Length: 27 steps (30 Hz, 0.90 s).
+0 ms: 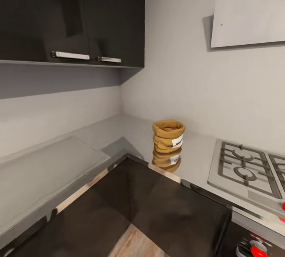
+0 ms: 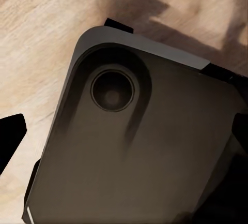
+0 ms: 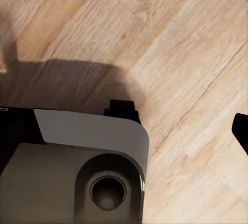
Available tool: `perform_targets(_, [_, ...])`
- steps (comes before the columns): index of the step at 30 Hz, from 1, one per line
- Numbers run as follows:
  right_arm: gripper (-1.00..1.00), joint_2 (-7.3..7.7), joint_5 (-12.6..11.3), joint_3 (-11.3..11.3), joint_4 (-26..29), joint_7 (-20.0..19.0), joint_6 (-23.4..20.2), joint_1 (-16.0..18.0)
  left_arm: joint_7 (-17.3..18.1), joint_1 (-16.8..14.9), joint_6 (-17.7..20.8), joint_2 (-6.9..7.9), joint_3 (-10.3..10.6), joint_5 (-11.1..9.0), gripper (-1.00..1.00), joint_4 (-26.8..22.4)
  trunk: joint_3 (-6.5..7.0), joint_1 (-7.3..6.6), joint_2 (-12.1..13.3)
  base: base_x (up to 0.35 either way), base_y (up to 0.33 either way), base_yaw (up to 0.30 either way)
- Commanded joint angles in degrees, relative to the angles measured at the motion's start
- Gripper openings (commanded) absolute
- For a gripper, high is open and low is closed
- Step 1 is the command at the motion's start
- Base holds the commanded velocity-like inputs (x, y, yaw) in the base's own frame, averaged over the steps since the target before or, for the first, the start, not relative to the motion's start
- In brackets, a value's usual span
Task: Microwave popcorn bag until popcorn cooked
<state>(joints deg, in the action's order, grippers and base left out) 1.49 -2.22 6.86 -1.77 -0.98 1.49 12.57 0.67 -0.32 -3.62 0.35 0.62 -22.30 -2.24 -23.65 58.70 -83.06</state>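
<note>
kitchen corner, grey worktop (image 1: pixel 130 136) | popcorn bag (image 1: pixel 168 136) upright near gas hob (image 1: pixel 247 168) | judged light, crushable paper; grip mid-body below rolled rim | hand state: cannot tell, both

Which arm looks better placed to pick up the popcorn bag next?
Neither yet: both wrist views look down at the wood floor and the robot's base. The popcorn bag stands near the middle of the head view, slightly right, faintly favouring the right arm.

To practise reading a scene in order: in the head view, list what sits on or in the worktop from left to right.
Bare countertop → popcorn bag → gas hob.
</note>
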Motion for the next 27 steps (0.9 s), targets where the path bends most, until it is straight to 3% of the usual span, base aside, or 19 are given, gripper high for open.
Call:
perform_targets(1, [1.00, 0.00, -0.16, 0.43, -0.16, -0.12, 0.17, 0.09, 0.06, -0.03, -0.15, 0.00, 0.10, -0.29, 1.00, 0.04, -0.06, 0.03, -0.03, 0.297, 0.155, -0.005])
perform_targets(5, [1.00, 0.00, 0.01, 0.44, -0.16, -0.09, 0.07, 0.09, -0.11, -0.03, -0.48, -0.14, 0.17, -0.17, 1.00, 0.01, -0.06, 0.03, -0.03, 0.178, 0.032, -0.001])
perform_targets(22, [1.00, 0.03, -0.54, 0.22, -0.14, 0.10, -0.37, 0.09, -0.31, -0.03, -0.85, -0.17, 0.17, -0.11, 1.00, -0.01, -0.06, 0.03, -0.03, 0.004, 0.000, 0.000])
perform_targets(27, [1.00, -0.06, 2.15, 1.73, 2.36, -0.03, -1.05, 0.09, -0.31, -0.01, -0.95, -0.17, 0.17, -0.06, 1.00, -0.05, -0.06, 0.03, -0.03, 0.000, 0.000, 0.000])
